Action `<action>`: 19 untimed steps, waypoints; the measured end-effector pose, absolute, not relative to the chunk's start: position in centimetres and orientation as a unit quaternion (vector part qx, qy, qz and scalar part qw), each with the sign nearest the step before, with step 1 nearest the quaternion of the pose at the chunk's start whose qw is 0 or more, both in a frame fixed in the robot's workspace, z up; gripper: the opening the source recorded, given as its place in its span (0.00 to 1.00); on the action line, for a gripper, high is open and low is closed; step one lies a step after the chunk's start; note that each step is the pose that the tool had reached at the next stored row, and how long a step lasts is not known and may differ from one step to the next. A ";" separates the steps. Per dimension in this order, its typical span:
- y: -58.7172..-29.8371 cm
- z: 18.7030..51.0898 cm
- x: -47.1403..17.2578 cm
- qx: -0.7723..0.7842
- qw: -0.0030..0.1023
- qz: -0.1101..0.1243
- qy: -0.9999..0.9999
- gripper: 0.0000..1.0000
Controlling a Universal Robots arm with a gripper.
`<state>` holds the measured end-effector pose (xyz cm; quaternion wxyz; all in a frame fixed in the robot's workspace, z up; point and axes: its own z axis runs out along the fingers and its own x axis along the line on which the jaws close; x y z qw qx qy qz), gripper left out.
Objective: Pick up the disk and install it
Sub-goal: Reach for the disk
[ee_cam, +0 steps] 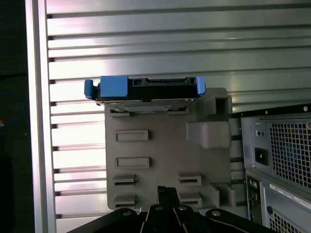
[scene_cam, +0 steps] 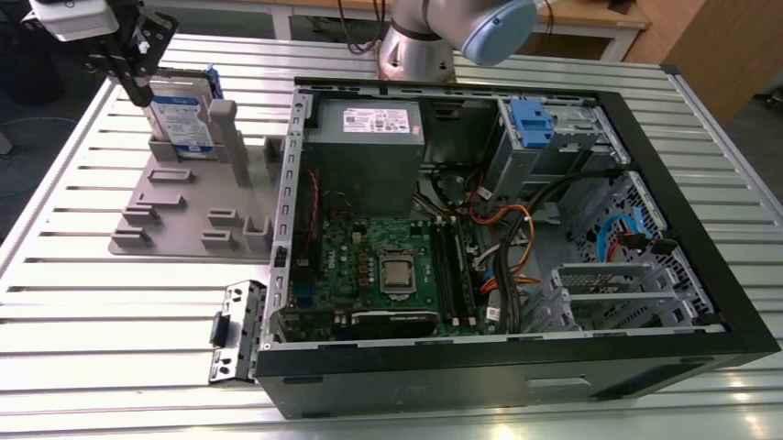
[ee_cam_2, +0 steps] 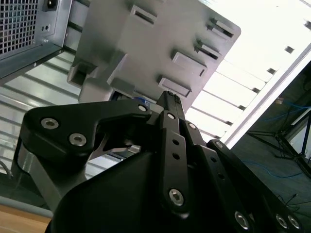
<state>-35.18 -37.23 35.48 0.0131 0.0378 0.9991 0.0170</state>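
The disk (scene_cam: pixel 183 108) stands on edge in a slot at the far end of a grey holder plate (scene_cam: pixel 183 215), its white-and-blue label facing the camera. In the first wrist view the disk (ee_cam: pixel 146 90) shows edge-on with blue side rails, at the far end of the holder plate (ee_cam: pixel 160 150). My gripper (scene_cam: pixel 135 84) hangs beside the disk at the exterior view's left, apart from it. The black fingers meet at their tips in both wrist views, gripper (ee_cam: pixel 166 190) and gripper (ee_cam_2: pixel 168 96), with nothing between them.
An open computer case (scene_cam: pixel 685 229) lies at the exterior view's right, with a motherboard (scene_cam: pixel 380 266), a grey power supply box (scene_cam: pixel 367 137) and a metal drive cage with a blue tab (scene_cam: pixel 533 119). A loose metal bracket (scene_cam: pixel 233 330) lies by the case's near corner. The table is ribbed aluminium.
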 end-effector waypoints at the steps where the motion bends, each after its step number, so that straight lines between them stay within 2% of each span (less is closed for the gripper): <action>1: -37.0 35.4 -35.2 0.038 0.013 0.017 0.999 0.10; 10: -33.7 34.5 -35.3 0.038 0.013 0.014 0.999 0.10; 19: -33.0 34.0 -35.5 0.038 0.013 0.013 0.999 0.10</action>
